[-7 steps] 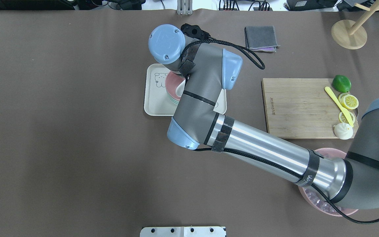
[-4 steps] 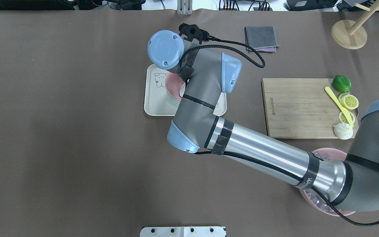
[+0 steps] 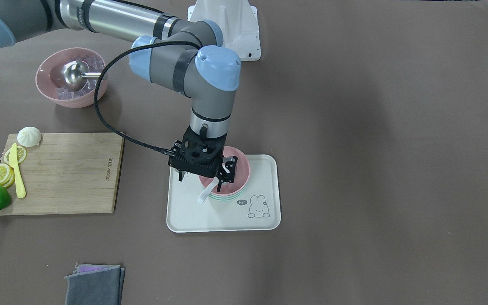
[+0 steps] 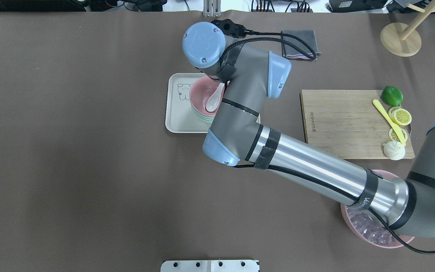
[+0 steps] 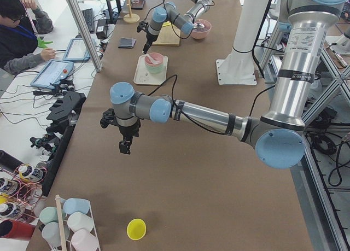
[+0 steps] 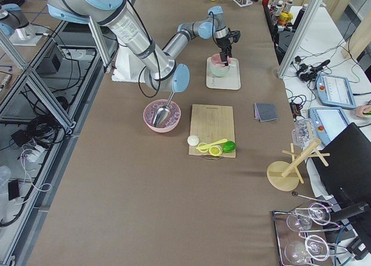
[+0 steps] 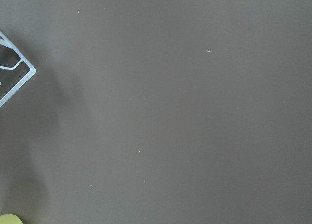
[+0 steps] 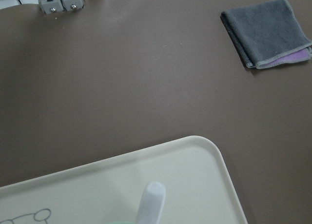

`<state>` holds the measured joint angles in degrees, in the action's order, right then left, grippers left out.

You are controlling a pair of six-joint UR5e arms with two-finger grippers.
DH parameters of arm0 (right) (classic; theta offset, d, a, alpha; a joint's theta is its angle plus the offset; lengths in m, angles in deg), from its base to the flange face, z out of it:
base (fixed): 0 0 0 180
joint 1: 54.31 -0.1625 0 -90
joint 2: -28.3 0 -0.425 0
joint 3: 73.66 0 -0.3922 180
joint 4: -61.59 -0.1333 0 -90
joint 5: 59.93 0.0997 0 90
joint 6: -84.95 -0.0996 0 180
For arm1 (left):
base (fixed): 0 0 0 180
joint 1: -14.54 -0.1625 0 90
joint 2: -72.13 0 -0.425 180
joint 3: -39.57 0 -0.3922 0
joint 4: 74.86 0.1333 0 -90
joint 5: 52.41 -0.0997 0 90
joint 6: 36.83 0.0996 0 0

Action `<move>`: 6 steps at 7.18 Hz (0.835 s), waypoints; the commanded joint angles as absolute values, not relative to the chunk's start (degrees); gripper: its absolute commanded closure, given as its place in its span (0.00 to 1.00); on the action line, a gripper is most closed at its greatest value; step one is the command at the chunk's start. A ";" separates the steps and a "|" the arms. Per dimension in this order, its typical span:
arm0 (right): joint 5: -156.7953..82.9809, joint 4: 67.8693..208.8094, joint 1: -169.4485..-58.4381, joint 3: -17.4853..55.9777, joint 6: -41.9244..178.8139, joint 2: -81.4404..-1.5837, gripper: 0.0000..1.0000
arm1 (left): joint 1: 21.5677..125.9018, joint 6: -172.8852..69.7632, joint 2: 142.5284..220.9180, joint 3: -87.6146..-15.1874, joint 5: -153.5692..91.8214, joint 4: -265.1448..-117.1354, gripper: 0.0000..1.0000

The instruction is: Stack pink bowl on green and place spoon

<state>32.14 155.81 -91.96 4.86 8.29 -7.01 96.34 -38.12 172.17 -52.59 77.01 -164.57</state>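
Note:
The pink bowl (image 3: 242, 167) sits stacked in the green bowl (image 3: 227, 198) on the cream tray (image 3: 227, 217). In the overhead view the pink bowl (image 4: 198, 94) holds the white spoon (image 4: 212, 102). The spoon's handle (image 3: 204, 194) leans out over the rim, and its tip shows in the right wrist view (image 8: 151, 204). My right gripper (image 3: 227, 173) hangs just above the spoon's middle and looks open. My left gripper (image 5: 126, 146) hovers over bare table far from the tray. It shows only in the exterior left view, so I cannot tell its state.
A wooden cutting board (image 3: 66, 169) with a lime, lemon slices, a yellow knife and a bun lies beside the tray. A pink bowl of ice with a metal scoop (image 3: 71, 78) stands near my base. A folded grey cloth (image 3: 93, 284) lies beyond the tray.
My right arm has shifted right and toward the far edge. The spoon, mostly hidden before, now shows lying in the pink bowl.

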 commanded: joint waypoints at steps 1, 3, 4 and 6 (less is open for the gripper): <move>39.09 155.81 -97.52 12.96 18.62 -14.64 0.00 | 96.80 -38.76 170.84 -50.44 83.16 -165.74 0.02; 44.46 155.55 -102.89 19.04 27.60 -22.03 0.00 | 101.18 -38.24 164.36 -53.48 84.97 -166.44 0.02; 48.31 155.55 -106.40 20.46 32.86 -24.68 0.00 | 101.55 -38.24 159.37 -57.95 84.97 -166.36 0.02; 58.50 155.46 -115.00 22.31 44.02 -30.82 0.00 | 102.25 -37.19 156.59 -60.71 84.18 -165.83 0.02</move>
